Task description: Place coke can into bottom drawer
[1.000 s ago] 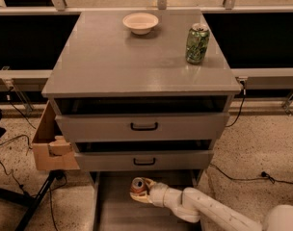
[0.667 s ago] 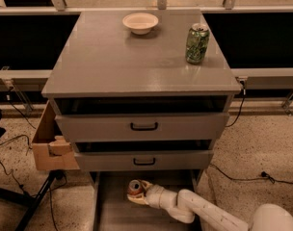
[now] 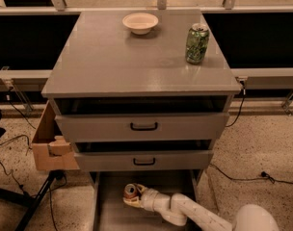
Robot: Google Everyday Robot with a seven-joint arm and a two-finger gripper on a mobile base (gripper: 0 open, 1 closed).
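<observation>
Coke can [image 3: 131,190] is clamped between the jaws of my gripper [image 3: 135,197] at six o'clock, over the bottom drawer [image 3: 112,216]; next I'd lower and release.

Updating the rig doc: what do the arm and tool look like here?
White, smooth tubular arm with rounded, bulbous joints; no visible cables or markings. The tool, down in the bottom drawer at the coke can, looks pale cream.

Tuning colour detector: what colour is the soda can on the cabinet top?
The soda can is green, camera view; the gripper holds the coke can at the bottom drawer.
</observation>
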